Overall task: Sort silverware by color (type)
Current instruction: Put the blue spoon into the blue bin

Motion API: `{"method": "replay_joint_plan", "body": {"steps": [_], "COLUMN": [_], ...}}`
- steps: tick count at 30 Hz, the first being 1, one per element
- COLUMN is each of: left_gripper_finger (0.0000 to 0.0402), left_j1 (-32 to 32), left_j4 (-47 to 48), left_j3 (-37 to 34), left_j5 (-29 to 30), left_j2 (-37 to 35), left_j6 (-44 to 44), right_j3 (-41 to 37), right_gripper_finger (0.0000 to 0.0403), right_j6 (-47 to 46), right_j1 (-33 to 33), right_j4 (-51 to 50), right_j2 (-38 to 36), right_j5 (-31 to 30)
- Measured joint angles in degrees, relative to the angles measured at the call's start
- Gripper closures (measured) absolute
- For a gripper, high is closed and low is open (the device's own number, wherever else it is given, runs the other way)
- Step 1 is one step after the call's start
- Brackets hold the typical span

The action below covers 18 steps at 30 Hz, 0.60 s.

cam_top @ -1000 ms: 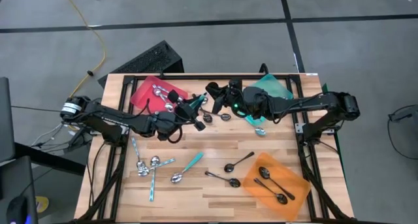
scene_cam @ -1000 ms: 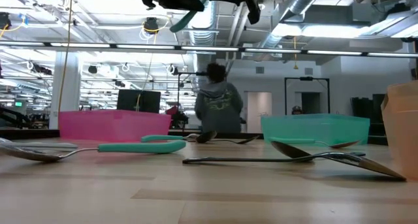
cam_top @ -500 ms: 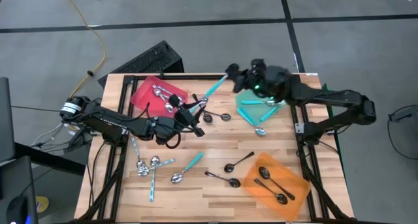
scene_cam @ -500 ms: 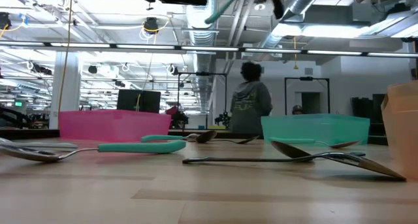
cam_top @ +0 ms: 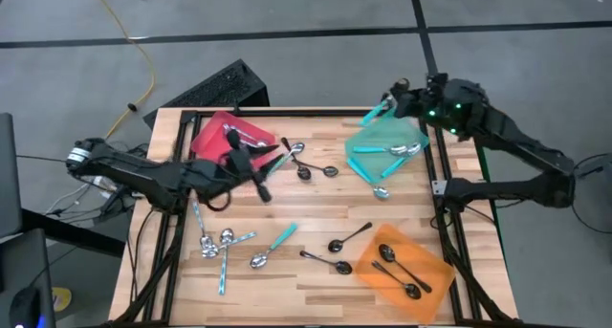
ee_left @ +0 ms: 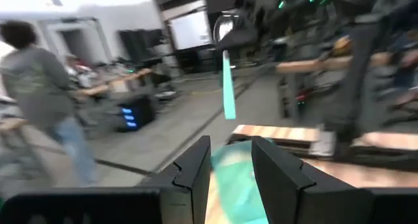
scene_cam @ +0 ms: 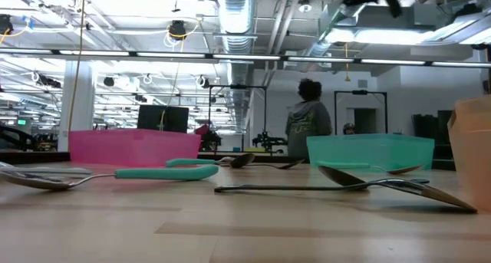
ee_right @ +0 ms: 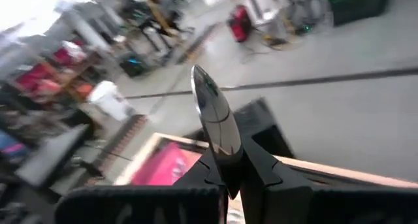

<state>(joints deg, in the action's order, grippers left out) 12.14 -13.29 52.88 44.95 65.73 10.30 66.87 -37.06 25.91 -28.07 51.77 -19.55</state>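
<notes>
The right gripper [cam_top: 390, 103] hangs high above the far edge of the teal tray [cam_top: 413, 135]. Its fingers are closed tight on a teal spoon [cam_top: 379, 112]. In the right wrist view the shiny bowl of this spoon [ee_right: 212, 113] sticks out forward from between the fingers, so the grip is at the neck, by the bowl. It is probably held high so that it passes over the tray wall before the drop. The teal tray already holds several spoons of the same kind, so this looks like the right place for it.

The left gripper [cam_top: 260, 175] is above the table just beside the red tray [cam_top: 212, 137], near a loose teal spoon and two black ones. Its fingers [ee_left: 192, 168] stand a little apart, with nothing between them. The red tray has silver spoons inside, so this arm seems placed to serve that side.

The orange tray [cam_top: 435, 271] at the near right holds black spoons. Each tray sits near one corner, likely so that the arms do not cross.

Much is not yet sorted: two black spoons [cam_top: 346, 238] lie beside the orange tray, and a group of teal and silver spoons [cam_top: 222, 242] lies at the near left.
</notes>
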Motion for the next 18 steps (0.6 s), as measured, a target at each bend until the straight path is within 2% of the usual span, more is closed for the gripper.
{"method": "replay_joint_plan", "body": {"steps": [4, 10, 15, 18], "left_gripper_finger": [0.0301, 0.0301, 0.0301, 0.0301], "left_j1": [-2.1, -4.1, -4.0, -3.5], "left_j4": [9.3, 19.0, 20.5, 20.5], "left_j3": [0.0, 0.0, 0.0, -0.1], "left_j5": [-3.5, -3.6, -3.6, -3.7], "left_j2": [-6.9, -13.1, -14.6, -14.5], "left_j6": [-6.7, -12.3, -14.3, -14.4], "right_j3": [-1.2, -11.6, -24.2, -31.8], "right_gripper_finger": [0.0369, 0.0369, 0.0369, 0.0369], "right_j6": [0.0, -4.0, -10.2, -14.9], "right_j1": [3.4, 7.3, 10.9, 12.4], "right_j4": [-7.3, -8.0, 2.3, 9.1], "right_j2": [-2.6, -5.4, -8.7, -9.7], "right_j5": [2.4, 7.1, 14.0, 16.1]}}
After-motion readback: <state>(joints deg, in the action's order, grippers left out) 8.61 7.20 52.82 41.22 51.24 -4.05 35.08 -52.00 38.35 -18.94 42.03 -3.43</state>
